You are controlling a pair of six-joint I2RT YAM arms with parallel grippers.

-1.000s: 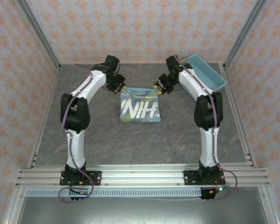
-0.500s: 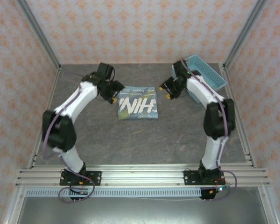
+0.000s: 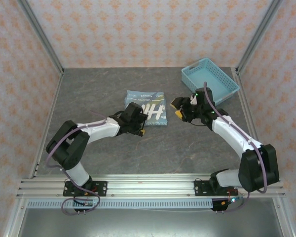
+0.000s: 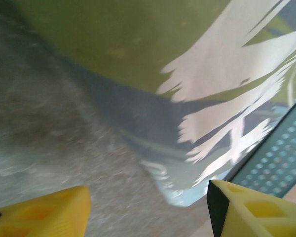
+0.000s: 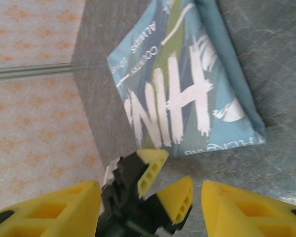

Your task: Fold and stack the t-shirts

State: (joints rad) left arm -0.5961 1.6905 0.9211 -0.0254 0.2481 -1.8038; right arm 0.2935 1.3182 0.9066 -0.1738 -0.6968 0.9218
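One folded teal-blue t-shirt [image 3: 147, 106] with bold white letters lies flat on the table, a little behind the middle. My left gripper [image 3: 142, 124] hovers at its near-left corner, open, with nothing between the yellow fingers. In the left wrist view the left gripper [image 4: 148, 212] frames a corner of the t-shirt [image 4: 197, 98]. My right gripper [image 3: 178, 108] stands open just right of the shirt, apart from it. In the right wrist view the right gripper [image 5: 150, 212] looks across at the t-shirt [image 5: 187, 89] and at the left gripper [image 5: 167, 185].
A light blue plastic lattice basket [image 3: 210, 81] stands at the back right, behind the right arm; its wall also shows in the left wrist view [image 4: 278, 158]. Grey table [image 3: 98, 94] lies around the shirt, bounded by patterned walls and metal frame rails.
Both grippers let go of the shirt's far corners and opened. Both arms drew back toward the near side, the left one swinging down to the shirt's near-left corner.
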